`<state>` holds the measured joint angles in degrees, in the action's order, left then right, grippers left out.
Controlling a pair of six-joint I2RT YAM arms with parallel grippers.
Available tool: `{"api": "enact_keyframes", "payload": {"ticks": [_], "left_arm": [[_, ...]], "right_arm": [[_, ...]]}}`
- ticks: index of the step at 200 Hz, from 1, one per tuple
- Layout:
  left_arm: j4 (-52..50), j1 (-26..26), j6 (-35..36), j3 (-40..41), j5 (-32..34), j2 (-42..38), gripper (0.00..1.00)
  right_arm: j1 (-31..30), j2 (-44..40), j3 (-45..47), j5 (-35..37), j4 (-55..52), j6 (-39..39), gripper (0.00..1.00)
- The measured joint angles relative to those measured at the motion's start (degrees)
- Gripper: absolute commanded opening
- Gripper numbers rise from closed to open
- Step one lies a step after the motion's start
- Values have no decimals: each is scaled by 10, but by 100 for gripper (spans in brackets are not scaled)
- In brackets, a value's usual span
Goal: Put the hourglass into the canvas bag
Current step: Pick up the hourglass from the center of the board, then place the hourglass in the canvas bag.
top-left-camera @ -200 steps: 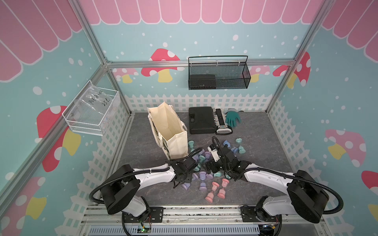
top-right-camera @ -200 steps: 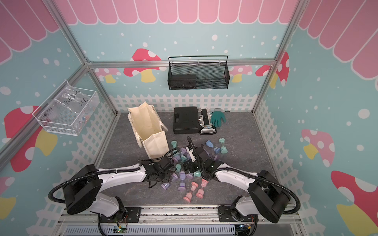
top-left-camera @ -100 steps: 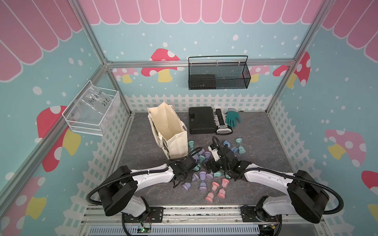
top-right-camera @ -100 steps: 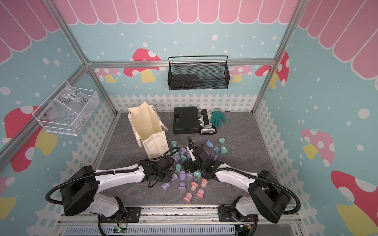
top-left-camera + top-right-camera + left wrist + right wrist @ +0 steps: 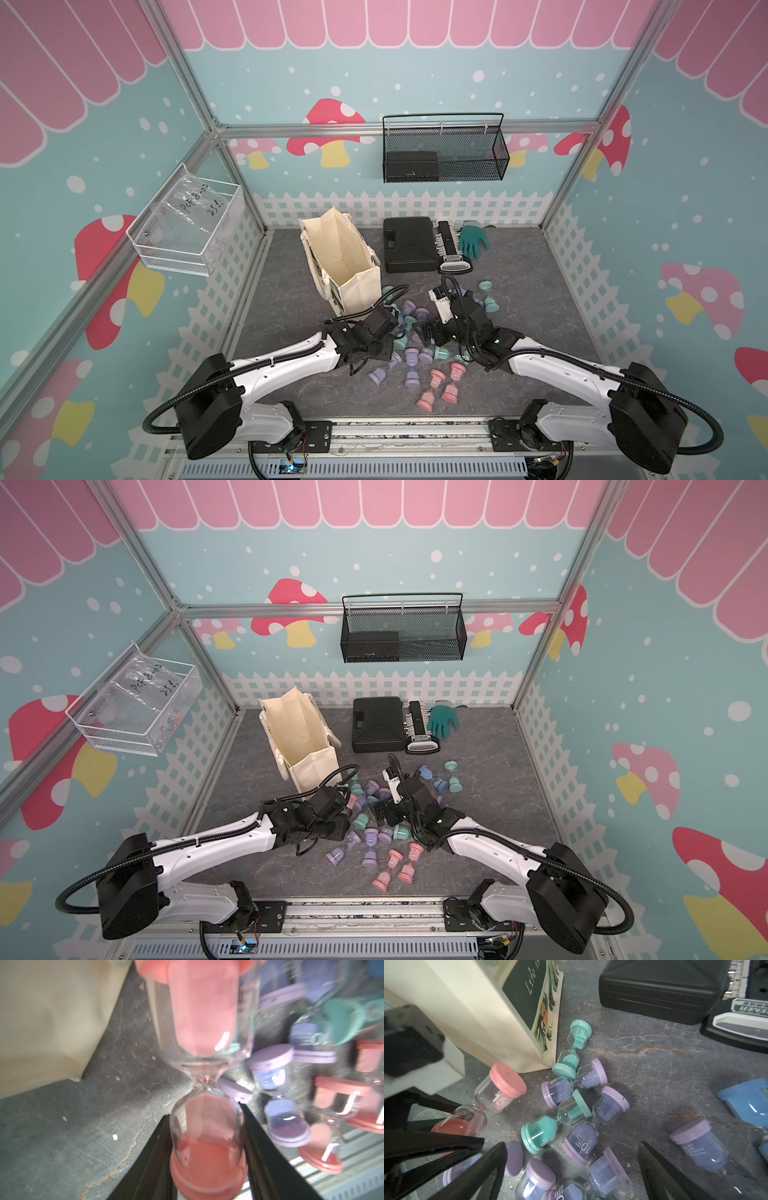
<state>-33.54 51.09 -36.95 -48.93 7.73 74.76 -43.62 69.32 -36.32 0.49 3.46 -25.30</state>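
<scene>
My left gripper is clamped on one glass bulb of the pink hourglass: clear glass, pink sand, pink end caps, a white 15. It tilts just beside the near corner of the canvas bag, which stands open-topped toward the rear left of the surface. My right gripper hangs spread wide over the scattered hourglasses. Bare surface runs along the left and right edges.

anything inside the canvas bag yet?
In a top view the canvas bag shows only bare cream lining, with nothing resting against it. Its floor is hidden behind the near wall.
</scene>
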Motion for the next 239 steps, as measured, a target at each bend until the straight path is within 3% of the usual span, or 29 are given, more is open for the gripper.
{"api": "enact_keyframes", "payload": {"ticks": [78, 163, 239], "left_arm": [[-36, -4, 43, -117, 15, -44, 20], [-79, -56, 92, -270, 58, -49, 17], [-115, -172, 104, -338, 82, -18, 12]], "right_arm": [[0, -65, -59, 26, -9, 28, 99], [0, -43, -156, -7, -9, 65, 100], [0, 35, -243, -58, -9, 90, 99]]}}
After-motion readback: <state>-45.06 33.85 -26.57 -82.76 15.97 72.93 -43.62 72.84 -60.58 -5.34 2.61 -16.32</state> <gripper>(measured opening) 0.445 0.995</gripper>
